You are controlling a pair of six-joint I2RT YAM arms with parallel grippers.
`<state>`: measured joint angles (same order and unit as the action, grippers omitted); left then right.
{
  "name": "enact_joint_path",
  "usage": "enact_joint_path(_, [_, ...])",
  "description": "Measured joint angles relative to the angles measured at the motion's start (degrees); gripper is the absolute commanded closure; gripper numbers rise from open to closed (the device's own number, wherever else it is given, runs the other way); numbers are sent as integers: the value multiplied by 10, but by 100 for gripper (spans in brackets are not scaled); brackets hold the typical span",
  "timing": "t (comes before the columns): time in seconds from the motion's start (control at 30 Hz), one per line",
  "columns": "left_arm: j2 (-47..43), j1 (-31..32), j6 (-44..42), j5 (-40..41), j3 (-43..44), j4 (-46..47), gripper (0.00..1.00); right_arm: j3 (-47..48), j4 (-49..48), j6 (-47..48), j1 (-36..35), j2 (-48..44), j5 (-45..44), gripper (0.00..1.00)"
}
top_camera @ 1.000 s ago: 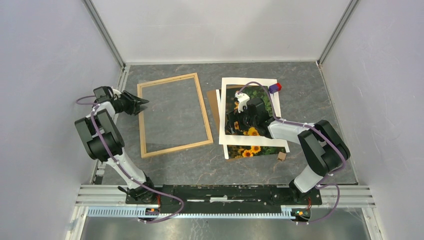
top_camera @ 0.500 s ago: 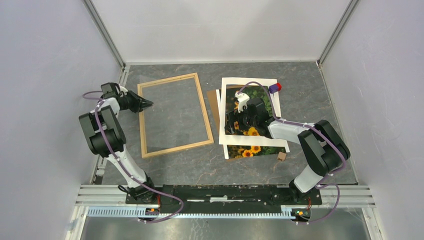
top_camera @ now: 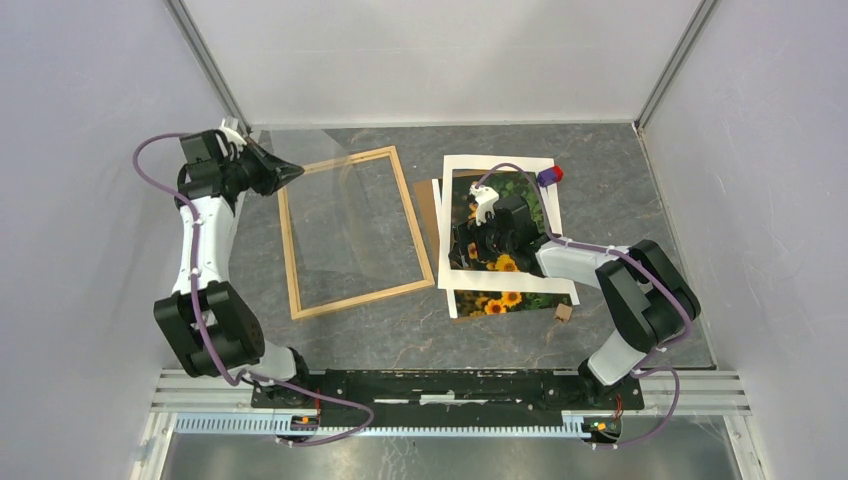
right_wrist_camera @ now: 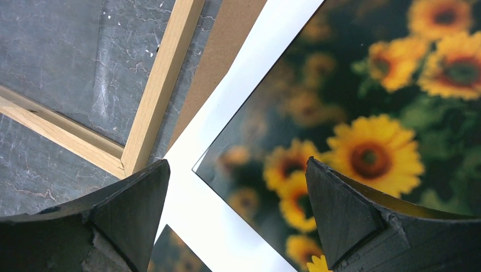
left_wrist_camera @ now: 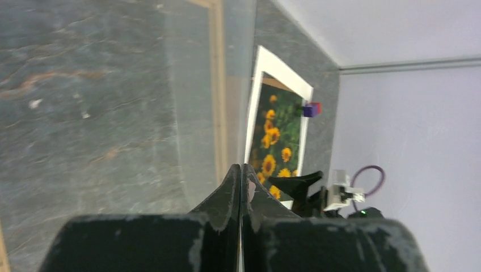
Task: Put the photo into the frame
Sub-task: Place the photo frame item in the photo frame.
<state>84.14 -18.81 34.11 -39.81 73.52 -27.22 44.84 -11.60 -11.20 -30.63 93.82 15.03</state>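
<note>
- Nearest the arm bases, what lies where?
- A strip of the photo (top_camera: pixel 500 300) pokes out from under the near edge of the white mat (top_camera: pixel 500 165). The rest of it shows through the mat's window, to the right of the frame (top_camera: pixel 358 300) and not touching it. The right gripper (top_camera: pixel 478 250) hovers low over that window, claw spread wide, holding nothing.
- And what has just changed?
- The left side. A second ago the left gripper (top_camera: pixel 298 172) sat half open beside the frame's left strip. Now that arm has stretched to the far-left corner. Its fingers are pressed together on the clear pane (top_camera: pixel 320 185), with that corner tipped up off the frame. The pane's near edge seems to be down still. The frame itself has slid a touch.
- What does that mean for the job?
- I'd judge the glazing is being handled first. The print has not started its trip, so the main step is all ahead.
- Which way does the print point?
- It lies picture side up, with its long axis running near to far, almost straight. The frame's long axis runs the same way, with its far end leaning slightly left, so little turning should be needed.
</note>
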Motion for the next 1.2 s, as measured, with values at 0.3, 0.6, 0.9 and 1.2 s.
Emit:
enact_joint_path(0.3, [8,64,116,-44,20,79,98,0,0,0,0,0,0,4])
enact_joint_path(0.6, [41,80,180,-58,29,141,98,0,0,0,0,0,0,4])
enact_joint_path(0.9, [66,79,254,-57,-25,247,98,0,0,0,0,0,0,4])
enact_joint_path(1.2, [71,81,341,-51,-84,304,98,0,0,0,0,0,0,3])
